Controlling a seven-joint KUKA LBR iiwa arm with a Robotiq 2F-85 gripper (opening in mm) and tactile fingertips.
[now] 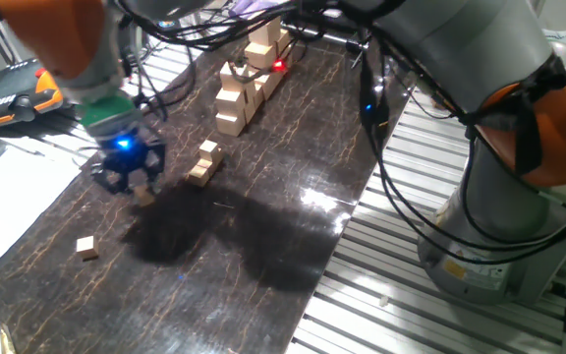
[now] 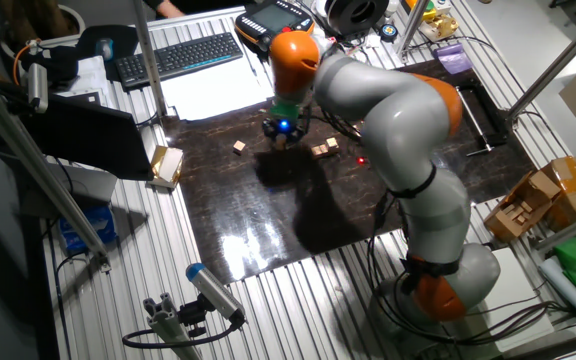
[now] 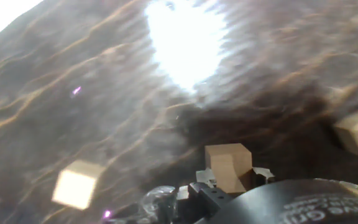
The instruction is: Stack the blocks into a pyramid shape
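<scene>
— Closest to the lens, what fills the lower right of one fixed view?

— Robot arm (image 1: 499,147), grey with orange joints, the biggest thing there. It reaches over the dark marbled table (image 1: 263,236) toward the left of the frame.

— And next in size?

— At the upper middle, a tall stepped stack of larger pale blocks (image 1: 247,81), with a red light beside it.

— Where is the gripper?

— At left centre, low over the table, glowing blue: gripper (image 1: 138,187). In the hand view its fingers (image 3: 261,174) pinch a small tan cube (image 3: 229,167) between them, lower middle of that frame.

— The other small blocks?

— A little group of cubes (image 1: 204,163) sits just right of the gripper, one raised above the others. A lone cube (image 1: 87,247) lies well apart at the lower left. In the other fixed view, the lone cube (image 2: 239,147) shows left of the gripper (image 2: 282,137), and the group (image 2: 323,148) to its right.

— Any pyramid?

— Only that little group and the tall stack, both stepped.
</scene>
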